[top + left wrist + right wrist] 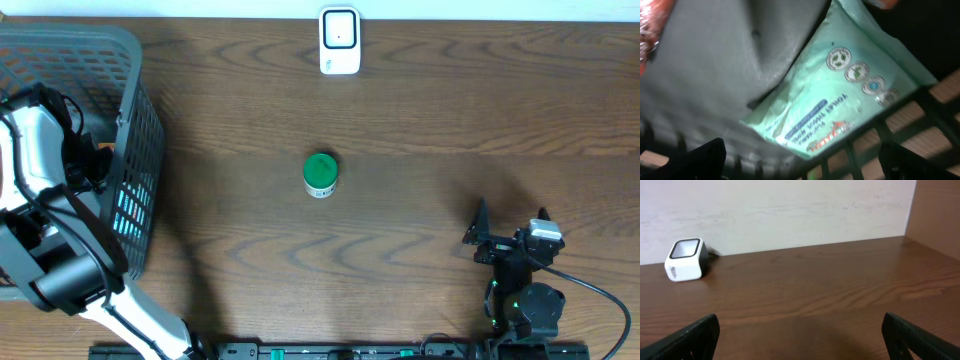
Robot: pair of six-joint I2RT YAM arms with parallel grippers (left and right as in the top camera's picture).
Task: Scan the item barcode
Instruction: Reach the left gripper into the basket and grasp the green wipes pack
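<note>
A mint-green wipes packet (840, 95) lies inside the grey basket (145, 130), against its slatted wall. My left gripper (800, 160) hangs over the packet with its jaws wide open and nothing between them; its dark fingertips (700, 160) show at the bottom corners. From overhead the left arm (40, 150) reaches down into the basket. The white barcode scanner (339, 41) stands at the far edge of the table, also seen as the scanner (685, 259) by the wall. My right gripper (480, 238) rests open at the near right, pointing over bare table (800, 295).
A small jar with a green lid (320, 174) stands upright mid-table, between the basket and the right arm. Something orange (652, 20) lies in the basket beside the packet. A pale wall backs the table's far edge.
</note>
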